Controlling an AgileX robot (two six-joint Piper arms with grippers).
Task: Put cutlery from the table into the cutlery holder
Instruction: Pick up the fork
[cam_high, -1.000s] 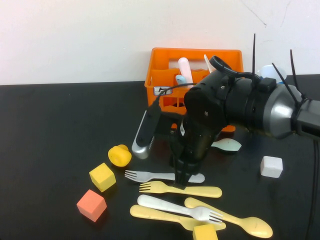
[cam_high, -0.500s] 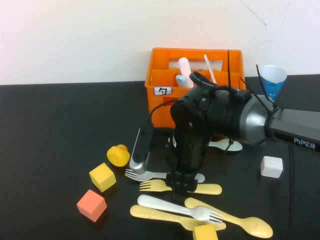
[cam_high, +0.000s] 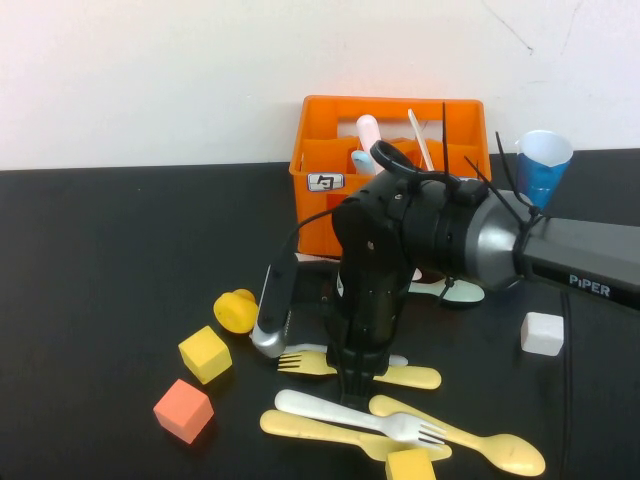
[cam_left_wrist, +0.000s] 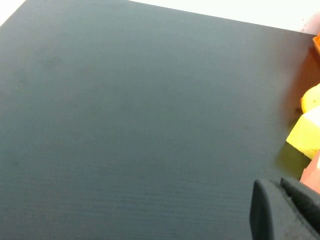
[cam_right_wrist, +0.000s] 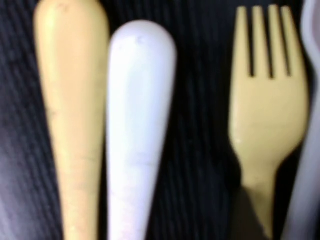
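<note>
Cutlery lies bunched on the matte black surface (cam_high: 110, 260) in front of the orange plastic crate-like cutlery holder (cam_high: 322, 150), which already has a few pieces standing in it. The right gripper (cam_high: 352, 385) points straight down into the bunch, its tips at the pale yellow plastic fork (cam_high: 400, 376) and the pale blue-grey fork (cam_high: 395, 357) touching it behind. Whether its fingers are spread or pinching cannot be told: the arm hides them from above, and the right wrist view shows only a yellow handle (cam_right_wrist: 72, 120), a white handle (cam_right_wrist: 137, 130) touching it, a yellow fork head (cam_right_wrist: 267, 115) and a pale piece beside it, all flat on the surface.

Crowding is the main risk. A white fork (cam_high: 350, 415) lies across a long yellow piece (cam_high: 320, 429), and a yellow spoon (cam_high: 470, 440) sits just beside them, so a closing grip could catch two handles or flick a neighbour away. Flat, thin plastic may also slip out if pinched off-centre. A yellow cube (cam_high: 204, 353), an orange-red cube (cam_high: 183, 410) and a white cube (cam_high: 543, 333) are near enough to be knocked.

The left gripper (cam_left_wrist: 287, 212) hovers over bare surface well apart; both its fingertips are visible, closed together.
</note>
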